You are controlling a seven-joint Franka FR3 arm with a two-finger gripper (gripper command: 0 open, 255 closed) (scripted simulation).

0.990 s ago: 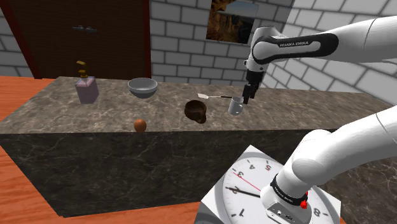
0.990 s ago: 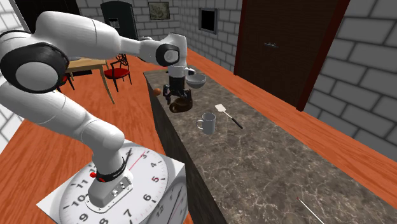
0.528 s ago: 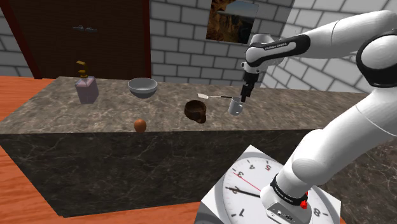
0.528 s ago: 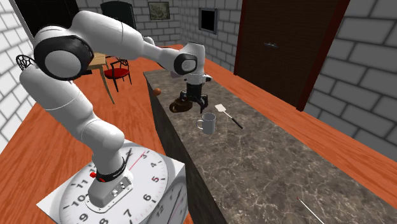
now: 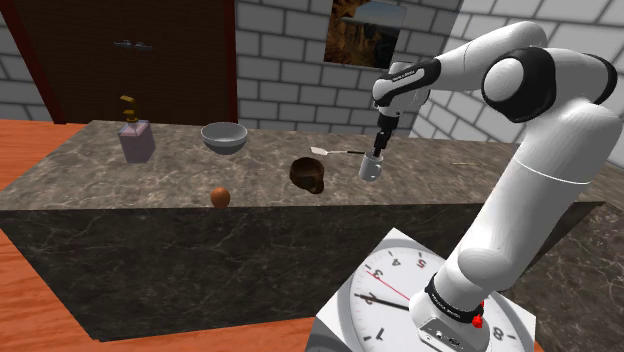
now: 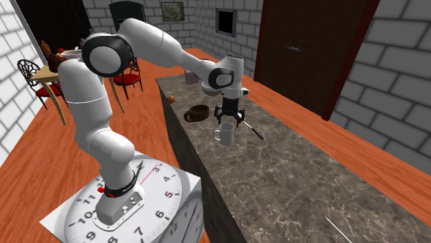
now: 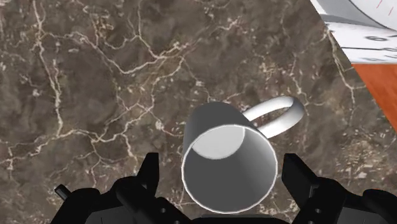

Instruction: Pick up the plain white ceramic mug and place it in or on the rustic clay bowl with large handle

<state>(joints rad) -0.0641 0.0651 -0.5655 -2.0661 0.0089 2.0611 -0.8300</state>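
Both fingers [image 7: 150,173] spread, poises black two-finger hand [image 7: 224,167] over upright white handled mug [image 6: 224,134] on dark marbled tabletop [image 7: 95,95], ready to straddle its walls.

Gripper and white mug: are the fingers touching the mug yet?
Apart. In the wrist view the gripper is open, its fingers standing either side of the mug, with dark veined countertop showing in the gap on each side.
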